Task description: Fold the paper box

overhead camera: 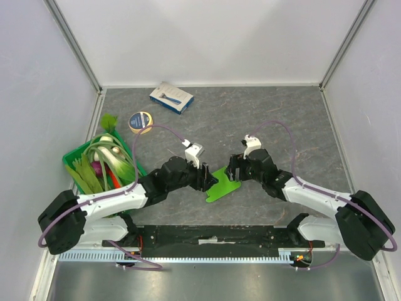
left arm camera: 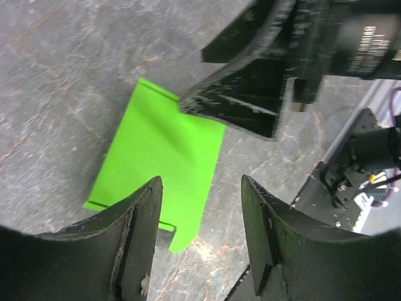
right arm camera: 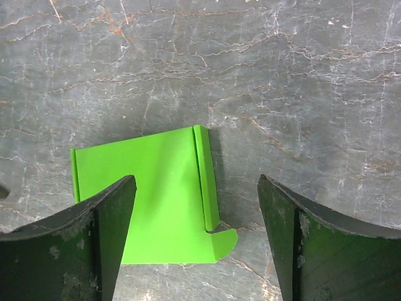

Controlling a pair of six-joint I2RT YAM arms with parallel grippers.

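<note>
Two grippers hang low over the box (overhead camera: 223, 184), which lies flat on the table (overhead camera: 276, 119) near its front middle. The left gripper (left arm camera: 200, 188) has its jaws spread above the box's edge, gripping nothing. The right gripper (right arm camera: 195, 188) gapes wide over the folded side flap and rounded tab, also holding nothing. Grey tabletop shows around every box edge. Farther left, well apart, sit a crate (overhead camera: 72, 161), a tin (overhead camera: 140, 121) and a carton (overhead camera: 171, 98).

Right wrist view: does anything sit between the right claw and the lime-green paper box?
Nothing visible. The flat lime-green card paper box lies uncovered on the grey marbled table, right below the open right claw.
</note>
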